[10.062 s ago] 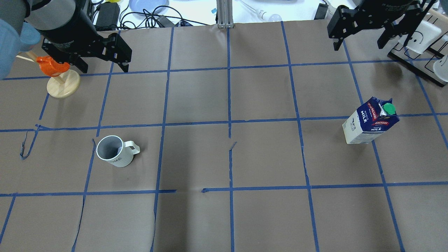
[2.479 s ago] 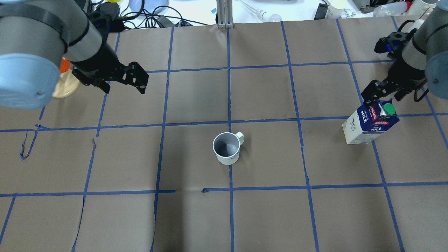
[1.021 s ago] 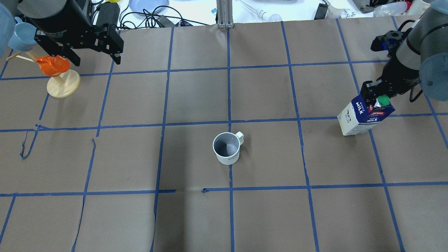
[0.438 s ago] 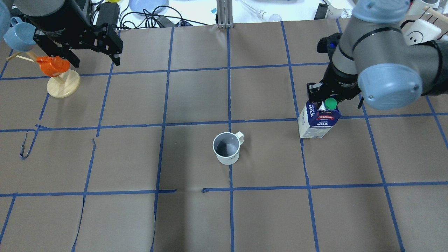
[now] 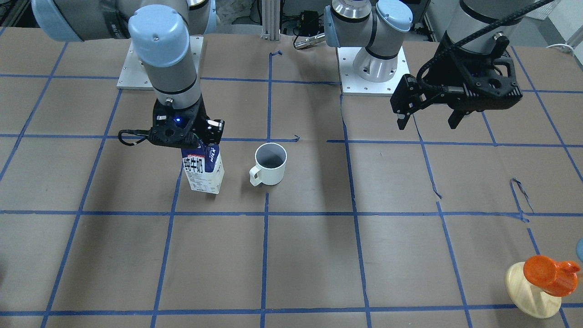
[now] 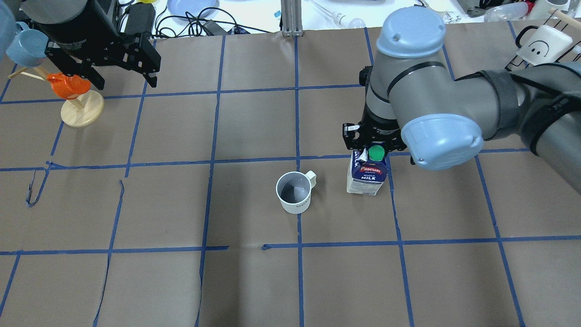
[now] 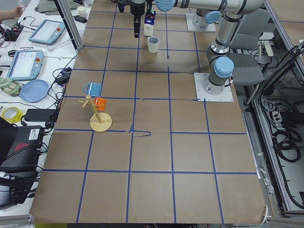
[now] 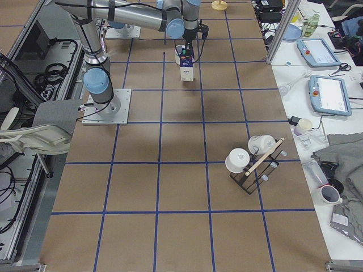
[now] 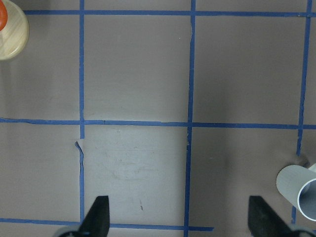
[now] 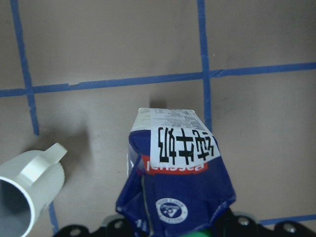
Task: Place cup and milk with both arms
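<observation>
The milk (image 6: 366,175) is on the move just right of the cup (image 6: 294,194), not touching, with the right gripper (image 6: 371,145) set on its top. The left gripper (image 6: 126,81) is hung far left, near the wooden stand (image 6: 82,113).

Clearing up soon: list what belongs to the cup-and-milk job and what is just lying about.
Job: cup; milk; right gripper, shut on milk; left gripper, open.
Lying about: wooden stand; orange cup; blue cup; smiley mug.

The table's brown paper cover (image 6: 254,127) looks matt and slightly creased, its blue tape lines (image 6: 297,113) smooth. The white cup (image 6: 294,193) shines like glazed ceramic. The milk carton (image 6: 365,177) is printed coated card with a green plastic cap (image 6: 376,153). The round stand base (image 6: 82,108) is pale, smooth wood.
</observation>
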{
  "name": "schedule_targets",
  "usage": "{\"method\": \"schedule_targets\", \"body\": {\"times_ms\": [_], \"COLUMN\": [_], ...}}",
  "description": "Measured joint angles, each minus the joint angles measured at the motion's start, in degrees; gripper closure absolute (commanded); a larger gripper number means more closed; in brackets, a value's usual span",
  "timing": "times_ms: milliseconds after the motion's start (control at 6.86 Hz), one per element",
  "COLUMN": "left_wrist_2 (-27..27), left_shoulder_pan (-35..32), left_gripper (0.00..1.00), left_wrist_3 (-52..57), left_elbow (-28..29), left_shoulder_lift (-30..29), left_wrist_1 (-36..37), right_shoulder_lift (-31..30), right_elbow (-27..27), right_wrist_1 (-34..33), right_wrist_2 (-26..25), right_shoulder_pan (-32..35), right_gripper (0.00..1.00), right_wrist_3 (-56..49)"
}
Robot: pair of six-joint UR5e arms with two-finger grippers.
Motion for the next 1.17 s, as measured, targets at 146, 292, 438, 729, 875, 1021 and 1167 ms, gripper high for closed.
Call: {"method": "schedule_targets", "body": {"times_ms": [146,292,438,729,875,1021,1167], "left_wrist_2": [0.0,0.0,0.0,0.0,0.0,0.0,0.0], "left_shoulder_pan": [0.0,0.0,0.0,0.0,0.0,0.0,0.0], "left_gripper": [0.00,0.00,0.00,0.00,0.00,0.00,0.00], "left_wrist_3": [0.0,0.0,0.0,0.0,0.0,0.0,0.0], "left_elbow": [0.0,0.0,0.0,0.0,0.0,0.0,0.0], "left_shoulder_lift": [0.0,0.0,0.1,0.1,0.1,0.2,0.2], "left_wrist_1": [-0.1,-0.1,-0.1,-0.1,-0.1,-0.1,-0.1], "right_shoulder_lift": [0.2,0.5,0.7,0.9,0.9,0.9,0.9], "right_elbow": [0.0,0.0,0.1,0.3,0.3,0.4,0.5], "right_wrist_1": [-0.1,-0.4,-0.6,-0.3,-0.1,0.1,0.3], "right_wrist_2": [0.6,1.1,1.3,1.3,1.3,1.3,1.2], "right_shoulder_pan": [2.5,4.1,4.9,5.3,5.4,5.4,5.5], "right_gripper": [0.52,0.52,0.50,0.49,0.47,0.46,0.44], "right_wrist_3": [3.9,6.6,7.4,4.9,3.3,2.2,0.9]}}
